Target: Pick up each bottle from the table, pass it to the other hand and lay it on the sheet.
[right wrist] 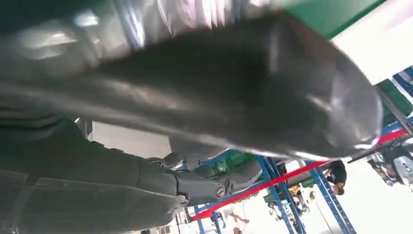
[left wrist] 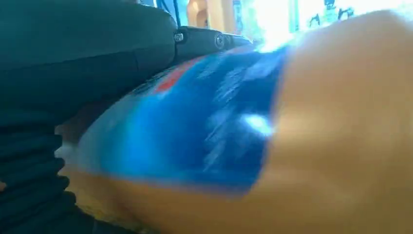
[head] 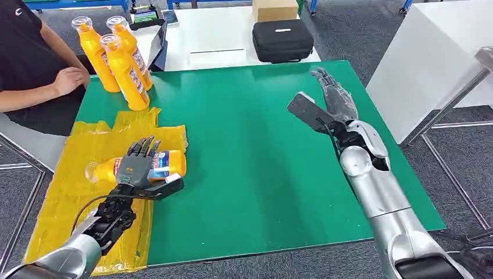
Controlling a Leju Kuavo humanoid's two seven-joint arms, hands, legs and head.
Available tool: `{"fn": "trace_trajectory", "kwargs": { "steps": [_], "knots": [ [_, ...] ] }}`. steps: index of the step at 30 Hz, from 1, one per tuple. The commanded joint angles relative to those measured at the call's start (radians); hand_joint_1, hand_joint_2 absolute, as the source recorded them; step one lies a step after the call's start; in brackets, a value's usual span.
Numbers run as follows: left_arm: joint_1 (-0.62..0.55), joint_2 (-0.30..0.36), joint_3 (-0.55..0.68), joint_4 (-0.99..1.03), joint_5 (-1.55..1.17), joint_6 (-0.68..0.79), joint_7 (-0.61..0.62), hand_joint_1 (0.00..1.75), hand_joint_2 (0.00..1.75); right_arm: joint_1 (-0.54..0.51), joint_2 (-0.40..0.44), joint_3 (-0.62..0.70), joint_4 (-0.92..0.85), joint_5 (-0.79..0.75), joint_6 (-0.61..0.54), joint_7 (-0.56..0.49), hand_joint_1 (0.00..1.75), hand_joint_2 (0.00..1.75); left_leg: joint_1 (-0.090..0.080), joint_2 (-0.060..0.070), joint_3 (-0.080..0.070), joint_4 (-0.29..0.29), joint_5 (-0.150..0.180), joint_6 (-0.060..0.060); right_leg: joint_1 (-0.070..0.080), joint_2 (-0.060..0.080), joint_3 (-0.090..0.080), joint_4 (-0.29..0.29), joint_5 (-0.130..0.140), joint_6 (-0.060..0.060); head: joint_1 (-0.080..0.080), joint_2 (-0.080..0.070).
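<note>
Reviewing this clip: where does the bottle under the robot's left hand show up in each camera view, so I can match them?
Head view: the bottle lies sideways on the yellow sheet, under the left hand.
Left wrist view: the same bottle looms close and blurred, blue label toward the hand.
Right wrist view: not in it.
Shared landmark: the bottle's blue label.

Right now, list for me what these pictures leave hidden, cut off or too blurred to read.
- Label text on the lying bottle: blurred in the left wrist view, partly covered by the left hand in the head view.
- Standing bottles: print too small to read.
- Right hand: its fingers show only from behind in the head view; the right wrist view is blurred.
- Person: cut off by the frame edge.
</note>
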Motion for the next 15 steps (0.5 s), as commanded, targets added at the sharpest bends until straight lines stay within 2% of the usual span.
{"fn": "trace_trajectory", "kwargs": {
  "steps": [1, 3, 4, 9, 11, 12, 15],
  "knots": [
    [-0.005, 0.01, 0.029, 0.035, 0.008, -0.001, -0.024, 0.0, 0.0, -0.055, 0.006, 0.029, 0.086, -0.009, 0.005, 0.012, 0.0, 0.0, 0.0, 0.005, 0.001, 0.001, -0.002, -0.001, 0.0, 0.002, 0.0, 0.001, -0.001, 0.0, 0.0, 0.0],
    [0.001, 0.01, 0.031, 0.026, 0.007, 0.006, -0.039, 0.0, 0.0, -0.043, -0.006, 0.027, 0.08, -0.014, -0.001, 0.013, 0.0, 0.0, -0.001, 0.007, 0.003, 0.002, -0.004, -0.001, 0.0, 0.002, 0.002, 0.001, -0.003, 0.0, 0.0, 0.0],
    [0.001, 0.01, 0.032, 0.024, 0.01, 0.004, -0.046, 0.0, 0.0, -0.041, -0.009, 0.026, 0.079, -0.015, -0.001, 0.012, 0.0, 0.0, 0.0, 0.003, -0.001, 0.0, -0.001, -0.001, 0.0, 0.001, -0.001, 0.0, -0.001, 0.0, 0.0, 0.0],
    [0.003, -0.001, 0.075, -0.008, 0.093, -0.004, -0.131, 0.0, 0.0, -0.047, -0.014, 0.031, 0.091, -0.025, -0.002, 0.007, 0.0, 0.0, 0.0, 0.002, -0.002, 0.001, -0.001, 0.0, 0.0, 0.0, -0.003, 0.0, -0.001, 0.0, 0.0, 0.0],
    [0.013, -0.008, 0.11, -0.066, 0.201, -0.035, -0.23, 0.0, 0.0, -0.051, -0.013, 0.031, 0.106, -0.045, -0.002, -0.007, 0.0, 0.0, 0.0, 0.003, -0.002, 0.001, -0.001, 0.0, 0.0, 0.0, -0.003, 0.0, -0.001, 0.0, 0.0, 0.0],
    [0.01, -0.012, 0.118, -0.084, 0.224, -0.042, -0.243, 0.0, 0.0, -0.05, -0.012, 0.029, 0.108, -0.05, -0.006, -0.011, 0.0, 0.0, 0.0, 0.003, -0.001, 0.002, -0.002, -0.001, 0.0, 0.0, -0.002, 0.001, -0.002, 0.0, 0.0, 0.0],
    [0.016, -0.035, 0.189, -0.265, 0.452, -0.083, -0.348, 0.0, 0.0, -0.045, -0.006, 0.017, 0.119, -0.077, -0.044, -0.059, 0.0, 0.0, 0.0, 0.002, -0.003, 0.002, -0.002, -0.001, 0.001, -0.002, -0.003, 0.001, -0.002, 0.0, 0.0, 0.0]
  ]
}}
